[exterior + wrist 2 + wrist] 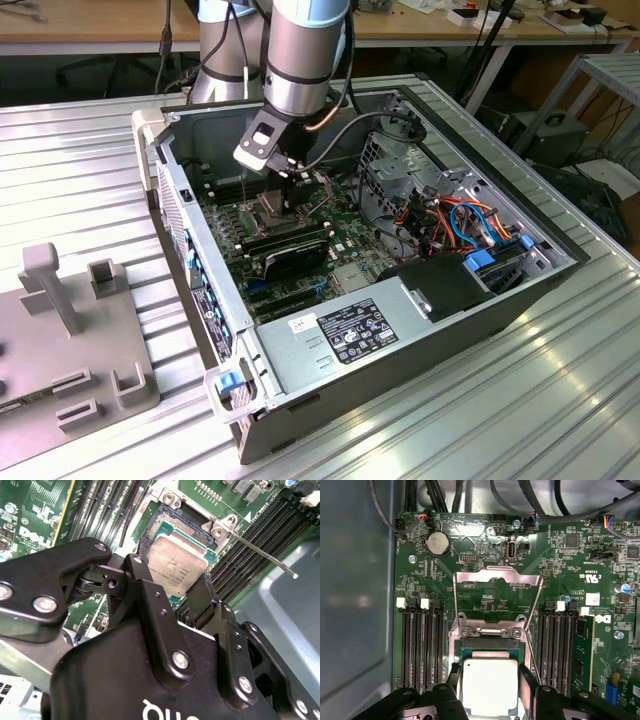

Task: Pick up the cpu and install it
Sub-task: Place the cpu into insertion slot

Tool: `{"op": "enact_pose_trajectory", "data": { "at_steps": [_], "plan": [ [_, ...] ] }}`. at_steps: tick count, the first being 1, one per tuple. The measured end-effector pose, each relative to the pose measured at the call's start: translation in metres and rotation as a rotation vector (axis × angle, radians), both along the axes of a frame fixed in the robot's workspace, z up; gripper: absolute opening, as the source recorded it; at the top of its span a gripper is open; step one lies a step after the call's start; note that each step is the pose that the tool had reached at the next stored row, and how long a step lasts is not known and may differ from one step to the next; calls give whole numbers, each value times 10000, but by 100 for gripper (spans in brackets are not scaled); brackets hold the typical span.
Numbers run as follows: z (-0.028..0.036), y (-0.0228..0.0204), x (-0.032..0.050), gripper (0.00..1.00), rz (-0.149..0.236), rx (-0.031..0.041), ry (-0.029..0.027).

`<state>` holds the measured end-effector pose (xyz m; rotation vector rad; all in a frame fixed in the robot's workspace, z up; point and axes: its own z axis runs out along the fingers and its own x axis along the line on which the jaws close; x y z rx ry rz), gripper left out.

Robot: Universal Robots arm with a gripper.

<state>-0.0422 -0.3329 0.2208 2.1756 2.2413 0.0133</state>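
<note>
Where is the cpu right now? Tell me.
In both wrist views the cpu sits at the open socket, beside the raised metal frame's hinge, between the two banks of memory slots.

one corner of the cpu point(177, 567) behind the pincer point(170, 577)

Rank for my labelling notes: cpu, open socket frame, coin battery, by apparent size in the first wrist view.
Largest to smallest:
1. open socket frame
2. cpu
3. coin battery
No two look alike in size.
</note>
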Motion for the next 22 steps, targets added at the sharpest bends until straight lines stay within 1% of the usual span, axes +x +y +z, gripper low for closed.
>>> {"op": "enact_pose_trajectory", "data": {
  "at_steps": [2,6,12,16,20,22],
  "plan": [
    [-28,0,0,55,-4,0,0],
    [-114,0,0,55,-12,0,0],
    [-127,0,0,55,-13,-1,0],
    [-180,0,0,55,-13,1,0],
    [-190,0,0,55,-13,2,-1],
    [-214,0,0,55,-13,-2,1]
  ]
}}
